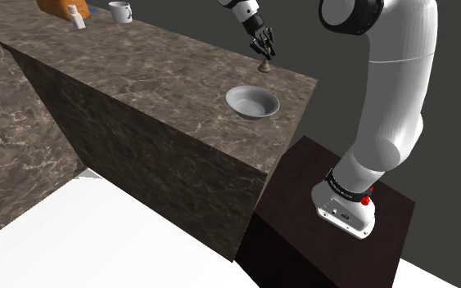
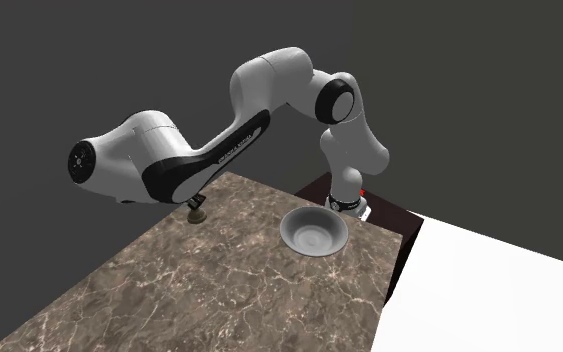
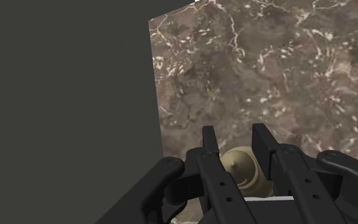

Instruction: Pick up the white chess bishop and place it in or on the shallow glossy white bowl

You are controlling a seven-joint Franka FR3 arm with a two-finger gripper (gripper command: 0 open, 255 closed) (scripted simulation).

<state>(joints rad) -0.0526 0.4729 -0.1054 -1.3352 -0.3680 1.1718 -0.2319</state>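
Observation:
The chess bishop (image 1: 264, 67) is tan-beige and stands upright on the brown marble counter (image 1: 163, 74), close to the counter's far edge. My black gripper (image 1: 263, 54) comes down on it from above. In the wrist view my gripper (image 3: 235, 135) has its fingers apart around the bishop (image 3: 240, 167), not yet shut on it, and the bishop's base is hidden behind the hand. The shallow white bowl (image 1: 253, 92) sits nearer the stand, a short way from the bishop. In the second exterior view the bishop's base (image 2: 198, 213) peeks out under the forearm, left of the bowl (image 2: 314, 215).
A white mug (image 1: 121, 11), a small white bottle (image 1: 76, 16) and an orange object (image 1: 61, 8) stand at the counter's far left end. The counter drops off just beyond the bishop to a dark grey wall. The dark stand (image 1: 302, 245) is below the bowl's corner.

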